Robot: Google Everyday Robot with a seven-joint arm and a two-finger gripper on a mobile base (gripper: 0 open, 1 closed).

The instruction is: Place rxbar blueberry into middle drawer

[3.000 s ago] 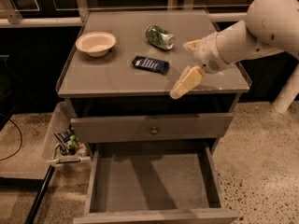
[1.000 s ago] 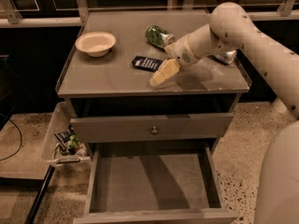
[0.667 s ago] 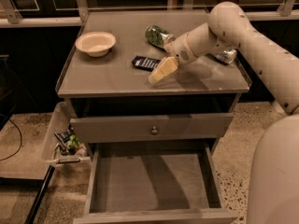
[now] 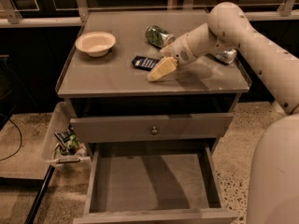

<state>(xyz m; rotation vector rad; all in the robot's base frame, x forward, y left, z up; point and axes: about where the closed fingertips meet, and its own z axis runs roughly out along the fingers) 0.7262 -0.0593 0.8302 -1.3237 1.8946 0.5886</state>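
The rxbar blueberry (image 4: 145, 62), a flat dark navy bar, lies on the cabinet top near its middle. My gripper (image 4: 160, 70) reaches in from the right and hovers just right of the bar, its pale fingers angled down toward the surface. The middle drawer (image 4: 152, 178) is pulled open below, its bare grey floor showing.
A cream bowl (image 4: 95, 43) sits at the top's left. A green-and-silver can (image 4: 158, 35) lies behind the bar. A silver can (image 4: 224, 56) lies at the right, partly behind my arm. A shut drawer front with a knob (image 4: 153, 130) is above the open drawer. A bin (image 4: 65, 141) hangs on the left.
My gripper came left and back from the cabinet's front right edge to just beside the bar. In the last second it has barely moved. The bar has not moved.
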